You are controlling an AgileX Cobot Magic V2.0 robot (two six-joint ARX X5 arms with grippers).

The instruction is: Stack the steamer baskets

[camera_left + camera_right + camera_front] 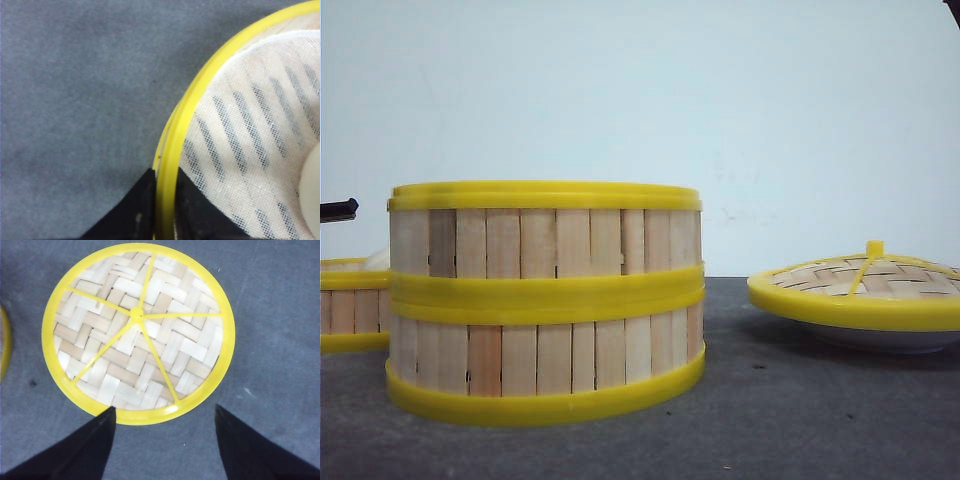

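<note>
- Left gripper (163, 210): jaws straddle the yellow rim of the third steamer basket (240, 125), one inside, one outside; looks clamped.
- That basket sits left of the two-basket stack (546, 300).
- Next, likely: lift, carry over, lower squarely.
- Right gripper (162, 440): wide open, empty, above the lid (138, 332).

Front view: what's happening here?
Two baskets are already stacked mid-table. The third basket sits apart at the left edge; the left gripper straddles its rim, one finger inside, one outside, whether clamped can't be told. A cloth liner lies inside it. The right gripper is open above the lid, which rests on a white plate at the right.
</note>
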